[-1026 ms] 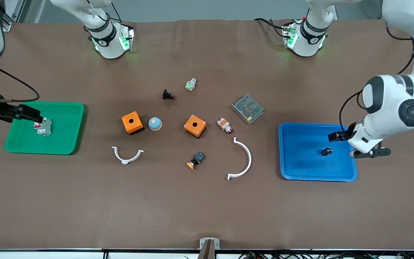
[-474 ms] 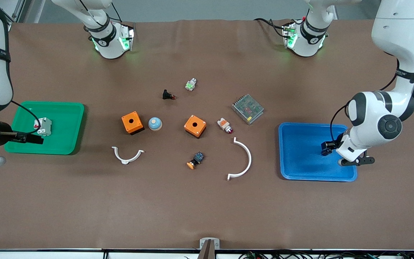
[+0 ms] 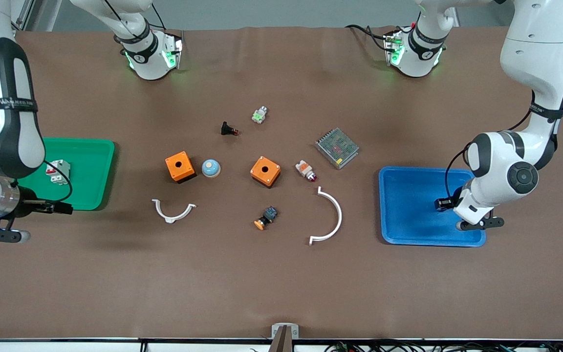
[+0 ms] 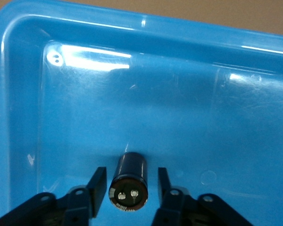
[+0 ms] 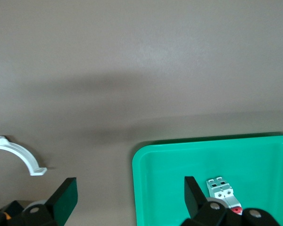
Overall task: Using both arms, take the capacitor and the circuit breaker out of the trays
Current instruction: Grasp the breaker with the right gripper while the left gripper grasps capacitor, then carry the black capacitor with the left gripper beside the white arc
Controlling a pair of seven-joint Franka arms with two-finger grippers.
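The capacitor (image 4: 129,181), a small black cylinder with two pale dots on its end, lies on the floor of the blue tray (image 3: 408,205), which fills the left wrist view (image 4: 179,94). My left gripper (image 3: 442,204) is open, with a finger on each side of the capacitor and a gap on both sides (image 4: 130,176). In the front view the hand hides the capacitor. The breaker (image 3: 57,171), a white-grey block with red levers, rests in the green tray (image 3: 86,186). My right gripper (image 3: 64,209) is open and empty over that tray's near edge (image 5: 129,188). The breaker (image 5: 224,192) shows past one finger.
Mid-table lie two orange boxes (image 3: 180,166) (image 3: 265,171), a blue dome button (image 3: 210,168), two white curved pieces (image 3: 174,210) (image 3: 330,215), a metal mesh unit (image 3: 337,147), a white-and-orange switch (image 3: 306,170), an orange-capped button (image 3: 266,217) and a black red-tipped button (image 3: 229,129).
My right gripper has come down over the green tray's near edge. My left gripper has shifted over the capacitor and now covers it in the front view.
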